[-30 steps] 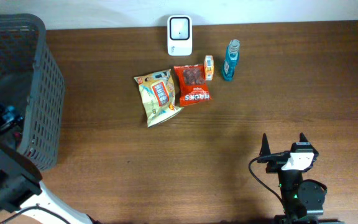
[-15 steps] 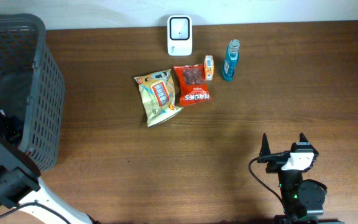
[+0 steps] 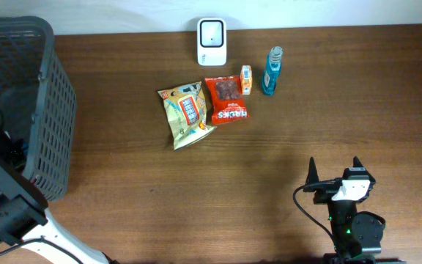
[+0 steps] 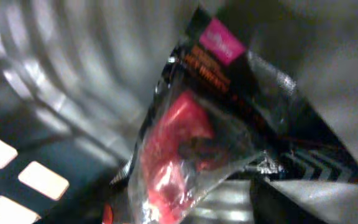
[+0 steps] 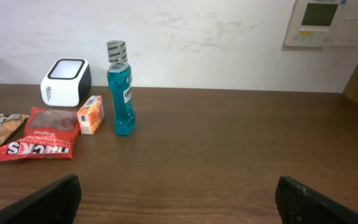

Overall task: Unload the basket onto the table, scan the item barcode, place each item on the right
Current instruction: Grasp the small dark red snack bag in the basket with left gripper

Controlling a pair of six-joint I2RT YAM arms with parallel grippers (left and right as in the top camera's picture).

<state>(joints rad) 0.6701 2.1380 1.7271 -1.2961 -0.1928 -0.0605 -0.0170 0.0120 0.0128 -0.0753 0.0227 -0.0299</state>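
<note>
In the left wrist view a black packet (image 4: 229, 124) with a pink label and a clear window over red contents fills the frame, lying inside the dark mesh basket (image 3: 28, 81). My left gripper (image 4: 185, 208) is right up against the packet. Its fingers are dark and blurred, but the jaws are partly open. My left arm (image 3: 2, 202) reaches into the basket from the left edge. The white scanner (image 3: 212, 42) stands at the table's back. My right gripper (image 3: 335, 170) rests open near the front right, with nothing between its fingers (image 5: 48, 199).
In front of the scanner lie a yellowish snack bag (image 3: 186, 112), a red packet (image 3: 226, 99), a small orange box (image 3: 246, 79) and an upright blue bottle (image 3: 272, 71). The basket wall stands tall at the far left.
My left arm has shifted a little inside the basket. The right arm and the items on the table have not moved.
</note>
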